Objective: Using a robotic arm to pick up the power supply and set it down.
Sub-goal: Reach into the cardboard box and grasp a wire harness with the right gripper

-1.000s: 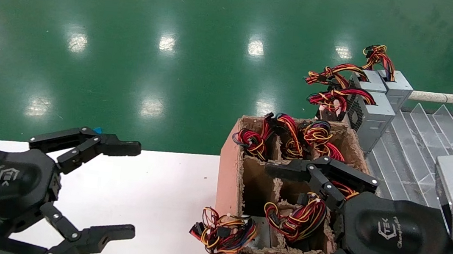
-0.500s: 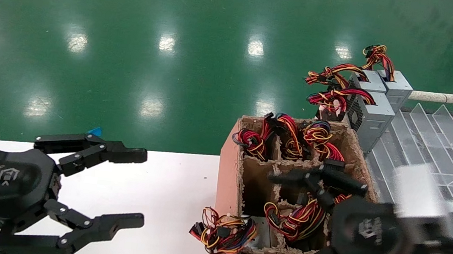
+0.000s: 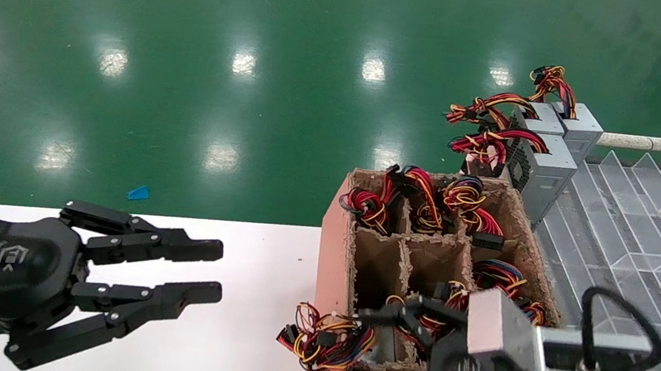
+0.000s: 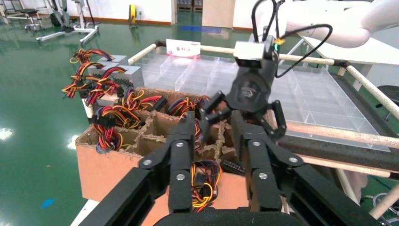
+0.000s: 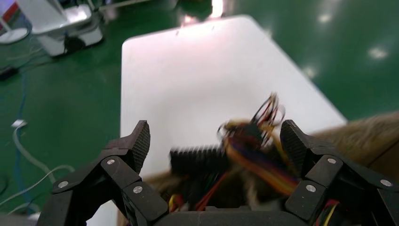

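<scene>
Our right claw (image 3: pixel 406 337) hangs spread wide over the near compartments of the cardboard crate (image 3: pixel 335 254), pinching nothing. The power supply (image 3: pixel 396 342) we take to be the target sits directly below it, sunk upright in a near cell, its wire bundle on top; its long axis looks vertical, though the box is mostly hidden. The right arm is clearly nearer. Our left claw (image 3: pixel 196 273) hovers over the white tabletop (image 3: pixel 243 300), fingers slightly apart, empty. Beyond lies glossy green floor (image 3: pixel 259 47); more supplies (image 3: pixel 541 163) stand past the crate.
</scene>
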`<state>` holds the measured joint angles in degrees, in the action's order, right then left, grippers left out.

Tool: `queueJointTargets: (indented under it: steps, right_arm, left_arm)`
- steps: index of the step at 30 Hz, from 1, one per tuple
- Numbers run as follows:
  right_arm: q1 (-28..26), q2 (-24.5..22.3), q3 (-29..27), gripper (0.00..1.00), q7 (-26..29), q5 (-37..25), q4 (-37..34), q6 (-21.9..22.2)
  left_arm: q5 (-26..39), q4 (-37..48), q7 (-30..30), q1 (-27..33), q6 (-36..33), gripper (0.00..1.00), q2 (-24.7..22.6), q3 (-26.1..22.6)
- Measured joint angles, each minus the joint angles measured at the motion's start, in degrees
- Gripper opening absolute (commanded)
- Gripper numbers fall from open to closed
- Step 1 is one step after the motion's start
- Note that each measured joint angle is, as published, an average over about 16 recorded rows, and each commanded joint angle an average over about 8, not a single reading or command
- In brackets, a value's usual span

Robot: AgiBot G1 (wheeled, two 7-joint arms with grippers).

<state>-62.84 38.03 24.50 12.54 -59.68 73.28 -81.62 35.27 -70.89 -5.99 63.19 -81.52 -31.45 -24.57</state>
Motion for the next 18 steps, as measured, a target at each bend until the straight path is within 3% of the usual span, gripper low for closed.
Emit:
queueJointTargets:
  steps: [4, 7, 15, 18]
  right_arm:
    - [-0.2, -0.1, 0.9, 0.99, 0.9, -1.1, 0.0, -0.7]
    - [-0.2, -0.1, 1.4, 0.91, 1.4, -1.7, 0.0, -1.1]
    - [0.0, 0.7, 2.2, 0.3, 1.9, -2.3, -0.5, -1.2]
    - [0.1, 1.0, 2.4, 0.14, 2.0, -2.4, -0.6, -1.1]
  left_arm:
    - [0.0, 0.0, 0.0, 0.0, 0.0, 0.0, 0.0, 0.0]
    - [0.0, 0.0, 0.0, 0.0, 0.0, 0.0, 0.0, 0.0]
    - [0.0, 0.0, 0.0, 0.0, 0.0, 0.0, 0.0, 0.0]
    - [0.0, 0.0, 0.0, 0.0, 0.0, 0.0, 0.0, 0.0]
